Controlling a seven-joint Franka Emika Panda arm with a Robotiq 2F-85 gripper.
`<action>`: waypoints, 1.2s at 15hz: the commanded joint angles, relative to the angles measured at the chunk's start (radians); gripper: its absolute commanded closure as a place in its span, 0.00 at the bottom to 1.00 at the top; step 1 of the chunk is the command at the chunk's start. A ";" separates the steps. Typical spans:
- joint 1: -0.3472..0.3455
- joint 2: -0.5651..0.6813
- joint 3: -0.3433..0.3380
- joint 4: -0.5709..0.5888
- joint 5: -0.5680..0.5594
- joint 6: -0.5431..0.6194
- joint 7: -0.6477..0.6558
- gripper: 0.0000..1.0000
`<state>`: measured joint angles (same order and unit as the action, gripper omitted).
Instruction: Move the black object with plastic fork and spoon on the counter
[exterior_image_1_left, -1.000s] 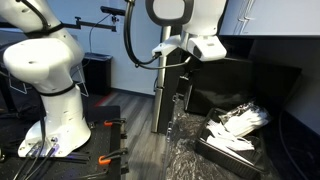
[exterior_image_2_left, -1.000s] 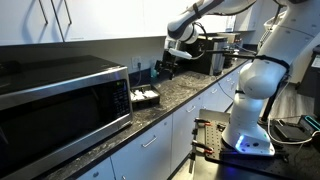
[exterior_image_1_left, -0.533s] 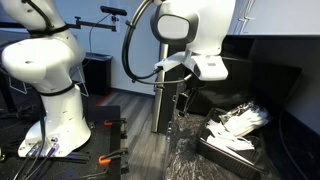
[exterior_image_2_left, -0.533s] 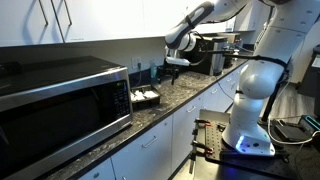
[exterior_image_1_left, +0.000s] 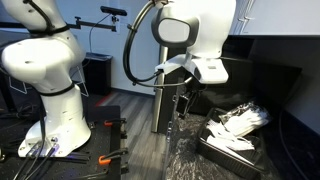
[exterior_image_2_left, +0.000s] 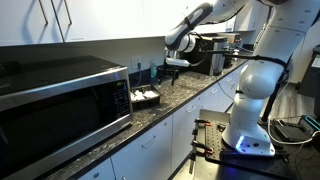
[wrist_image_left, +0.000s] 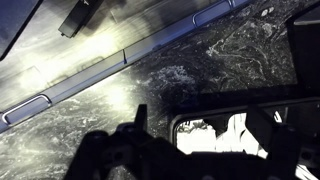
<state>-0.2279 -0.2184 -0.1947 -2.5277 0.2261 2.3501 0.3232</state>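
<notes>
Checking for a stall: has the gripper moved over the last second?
Yes. In an exterior view the gripper has come down toward the counter, closer to the black tray's level.

A steel-fronted microwave (exterior_image_2_left: 65, 100) fills the near end in an exterior view. Above it hang white wall cupboards (exterior_image_2_left: 70, 18). Below it run white base cabinets (exterior_image_2_left: 150, 150) with bar handles. The wall (exterior_image_2_left: 110, 50) behind it is pale grey. Far beyond it stands a dark appliance (exterior_image_2_left: 215, 58), perhaps a coffee machine.
</notes>
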 joint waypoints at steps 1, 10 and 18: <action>0.004 0.025 -0.006 -0.003 0.071 0.117 0.001 0.00; -0.003 0.244 -0.036 0.075 0.125 0.239 0.005 0.00; 0.005 0.427 -0.034 0.206 0.090 0.221 0.040 0.00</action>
<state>-0.2302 0.1548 -0.2293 -2.3843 0.3264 2.5946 0.3369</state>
